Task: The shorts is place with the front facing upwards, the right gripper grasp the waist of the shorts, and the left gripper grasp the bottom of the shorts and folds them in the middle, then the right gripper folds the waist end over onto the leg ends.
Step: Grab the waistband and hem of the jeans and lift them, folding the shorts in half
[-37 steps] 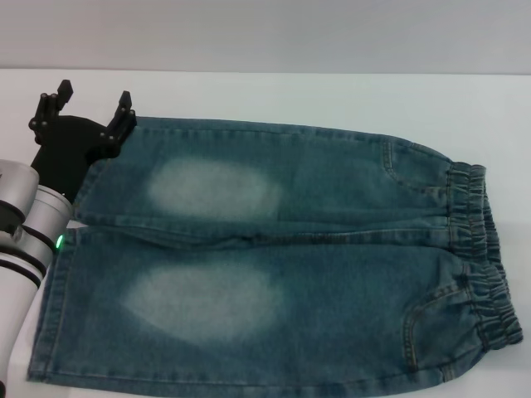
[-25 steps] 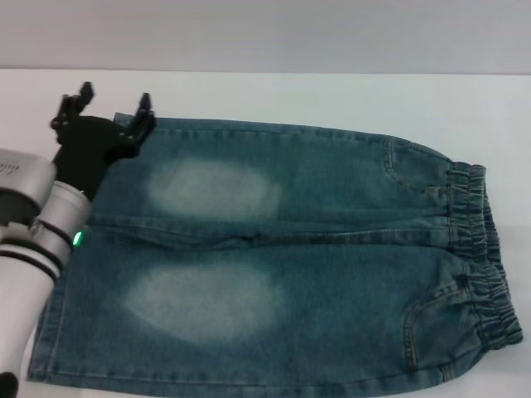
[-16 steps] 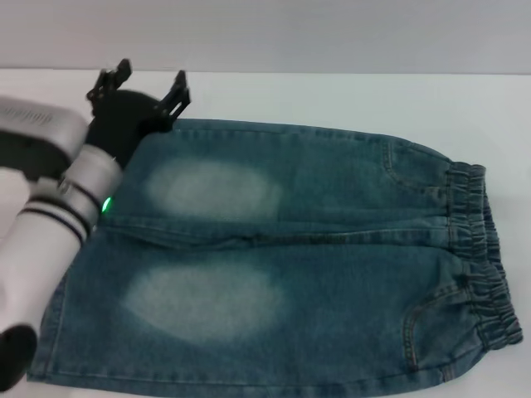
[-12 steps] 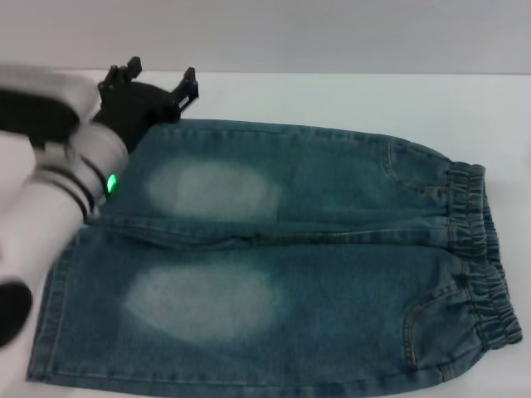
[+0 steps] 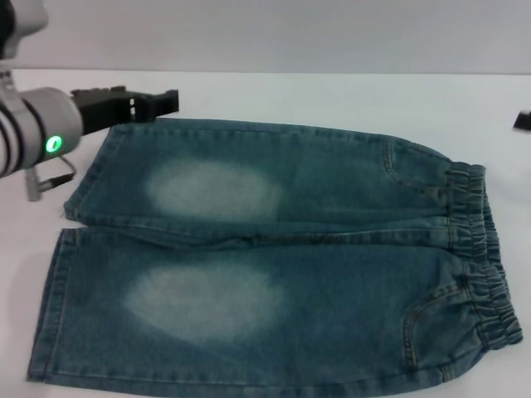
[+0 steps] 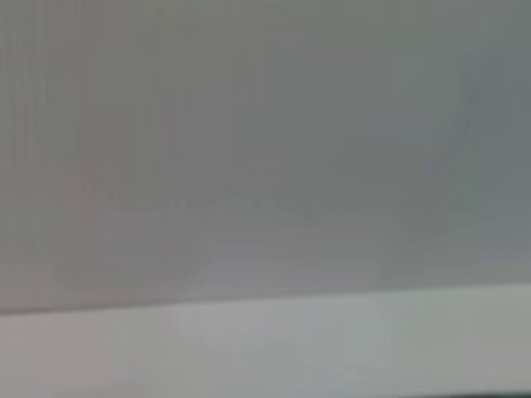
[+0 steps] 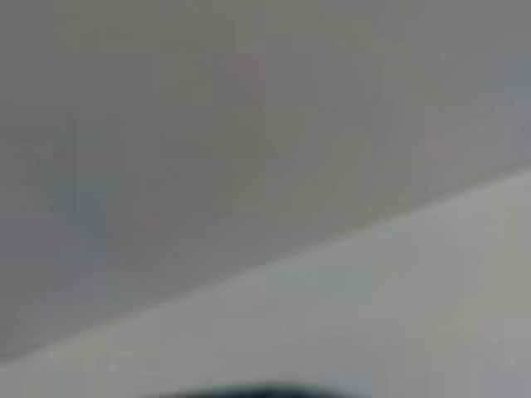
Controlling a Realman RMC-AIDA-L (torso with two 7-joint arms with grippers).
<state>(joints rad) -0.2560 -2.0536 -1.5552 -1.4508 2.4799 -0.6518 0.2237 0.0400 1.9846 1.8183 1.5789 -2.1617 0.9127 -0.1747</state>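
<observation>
The shorts (image 5: 282, 257) lie flat on the white table (image 5: 332, 95), front up, each leg showing a pale faded patch. The gathered waist (image 5: 483, 249) is at the right. The bottom of the shorts, its two straight leg ends (image 5: 56, 298), is at the left. My left gripper (image 5: 158, 101) hovers just beyond the far left corner of the shorts, turned sideways and open, holding nothing. Only a dark tip of my right gripper (image 5: 523, 121) shows at the right edge, apart from the waist. Both wrist views show only blurred grey wall and pale table.
A grey wall (image 5: 274, 33) runs behind the table's far edge. The near side of the shorts reaches the bottom of the head view.
My left arm has moved off the far leg's hem corner and swung back to the left, turning sideways. A dark tip of the right gripper has come in. The shorts have not moved.
</observation>
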